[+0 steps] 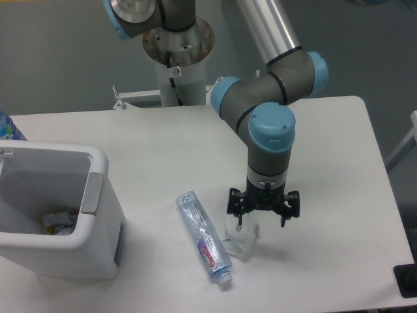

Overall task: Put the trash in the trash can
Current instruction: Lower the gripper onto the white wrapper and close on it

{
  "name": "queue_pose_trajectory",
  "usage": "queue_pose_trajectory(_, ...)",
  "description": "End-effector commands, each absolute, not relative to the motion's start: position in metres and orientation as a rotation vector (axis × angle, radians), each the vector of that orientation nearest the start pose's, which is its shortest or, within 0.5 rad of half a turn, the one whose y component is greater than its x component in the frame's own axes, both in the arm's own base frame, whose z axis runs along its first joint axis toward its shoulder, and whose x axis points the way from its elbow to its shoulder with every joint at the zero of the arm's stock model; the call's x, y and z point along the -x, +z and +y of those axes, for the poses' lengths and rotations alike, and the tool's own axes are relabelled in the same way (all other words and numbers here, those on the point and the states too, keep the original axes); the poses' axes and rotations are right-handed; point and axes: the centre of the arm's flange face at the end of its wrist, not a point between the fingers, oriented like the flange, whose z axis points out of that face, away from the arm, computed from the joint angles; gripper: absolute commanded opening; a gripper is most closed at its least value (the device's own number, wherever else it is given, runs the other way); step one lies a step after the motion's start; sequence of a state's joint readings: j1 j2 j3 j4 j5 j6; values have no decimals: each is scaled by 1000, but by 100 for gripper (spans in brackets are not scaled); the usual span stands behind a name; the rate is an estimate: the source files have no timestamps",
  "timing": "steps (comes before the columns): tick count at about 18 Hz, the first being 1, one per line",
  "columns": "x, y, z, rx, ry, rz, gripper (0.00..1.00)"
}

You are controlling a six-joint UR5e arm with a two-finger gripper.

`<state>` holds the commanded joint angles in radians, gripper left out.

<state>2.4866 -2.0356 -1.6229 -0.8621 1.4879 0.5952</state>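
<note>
A clear plastic water bottle (204, 238) with a red-and-blue label lies on the white table, cap toward the front edge. Just right of it lies a small clear pouch (240, 239) with a dark mark. My gripper (262, 217) hangs open above and a little right of the pouch's far end, fingers pointing down and spread wide, partly covering it. Whether the fingers touch the pouch I cannot tell. The white trash can (98, 195) with its thick rim and grey side panel stands at the left, well apart from the gripper.
Some coloured scraps (60, 220) lie inside the trash can. The arm's base column (178, 59) rises at the table's back edge. A blue-capped object (8, 127) peeks in at the far left. A dark object (406, 280) sits at the right front corner.
</note>
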Motion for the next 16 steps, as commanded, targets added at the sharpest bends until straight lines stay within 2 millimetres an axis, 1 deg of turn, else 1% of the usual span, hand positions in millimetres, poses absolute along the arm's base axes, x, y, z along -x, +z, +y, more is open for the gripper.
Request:
queue_pose_trajectory(5,413,256,497,2938,70,-445,100)
queue_pose_trajectory(8,411,256,498,2940,68,-440,100)
queue_pose_trajectory(9,411,251,497,2948,60,-442,100)
queue_pose_trajectory(11,402,239,500,2972,49,-420,100)
queue_pose_trajectory(14,391,222,492,3022,35,-346,100)
queue_pose_trajectory(16,388,215,494,3040,41,-323,100)
